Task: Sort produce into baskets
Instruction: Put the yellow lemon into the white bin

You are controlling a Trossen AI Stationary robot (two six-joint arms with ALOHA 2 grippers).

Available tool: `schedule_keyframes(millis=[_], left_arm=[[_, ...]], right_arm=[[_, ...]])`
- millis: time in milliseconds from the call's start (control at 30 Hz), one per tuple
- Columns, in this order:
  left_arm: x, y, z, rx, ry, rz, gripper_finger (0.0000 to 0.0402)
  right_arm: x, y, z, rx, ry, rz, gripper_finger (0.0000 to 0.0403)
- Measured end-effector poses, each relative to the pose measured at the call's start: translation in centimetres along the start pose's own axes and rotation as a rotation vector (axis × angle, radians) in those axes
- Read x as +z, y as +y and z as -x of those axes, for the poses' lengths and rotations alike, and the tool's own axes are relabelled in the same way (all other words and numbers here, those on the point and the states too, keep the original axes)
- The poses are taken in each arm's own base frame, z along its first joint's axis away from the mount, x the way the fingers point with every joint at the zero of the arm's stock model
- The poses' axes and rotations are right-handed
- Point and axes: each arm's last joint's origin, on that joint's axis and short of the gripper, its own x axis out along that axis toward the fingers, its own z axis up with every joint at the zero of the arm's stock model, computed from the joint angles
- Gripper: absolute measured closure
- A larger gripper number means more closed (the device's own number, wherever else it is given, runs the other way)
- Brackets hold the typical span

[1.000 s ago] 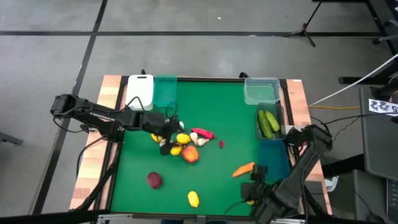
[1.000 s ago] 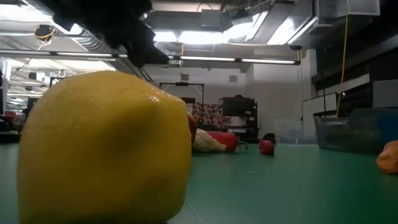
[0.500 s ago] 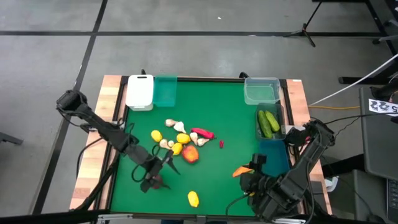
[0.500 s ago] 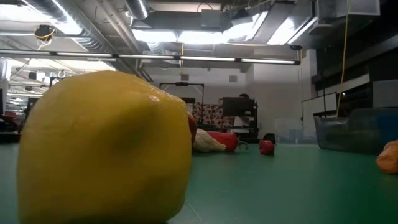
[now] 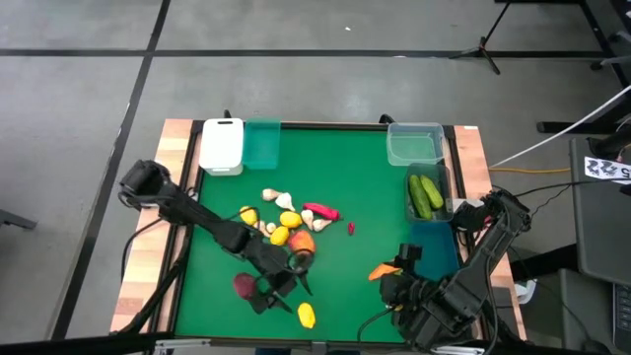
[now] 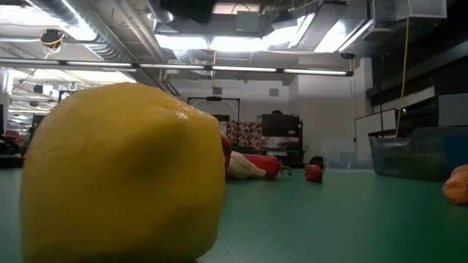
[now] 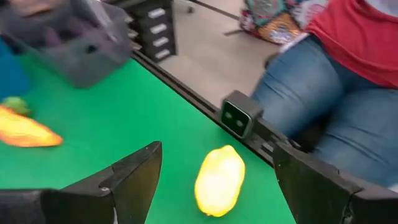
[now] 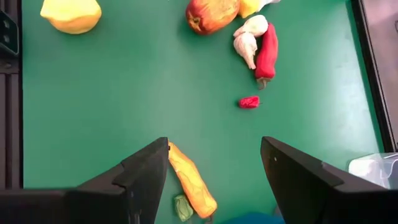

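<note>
Left wrist view: spread left end effector (image 7: 214,180) hovers just above lemon (image 7: 219,180), likely light, hard, slick; pinch its narrow middle.

**A green table with toy food and bins**

The table (image 5: 355,168) has a green top. Near the left gripper (image 5: 281,293) lie a lemon (image 5: 307,315) and a beet (image 5: 244,286). A carrot (image 5: 385,268) lies just ahead of the right gripper (image 5: 409,276). Bins stand along the far edge.
</note>
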Motion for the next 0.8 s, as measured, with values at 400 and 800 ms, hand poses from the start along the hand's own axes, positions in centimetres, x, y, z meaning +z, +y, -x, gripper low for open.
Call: schedule_keyframes(millis=[400,800], left_arm=[[-3.6,1.3,-4.7,-0.225,-0.092,0.001,0.0101],[-5.8,3.8,-5.7,-0.259,-0.118,0.037,0.0101]], right_arm=[[0.2,-0.1,0.0,-0.038,-0.050,-0.001,0.0146],[0.3,0.0,0.0,-0.034,-0.074,-0.041,0.0146]])
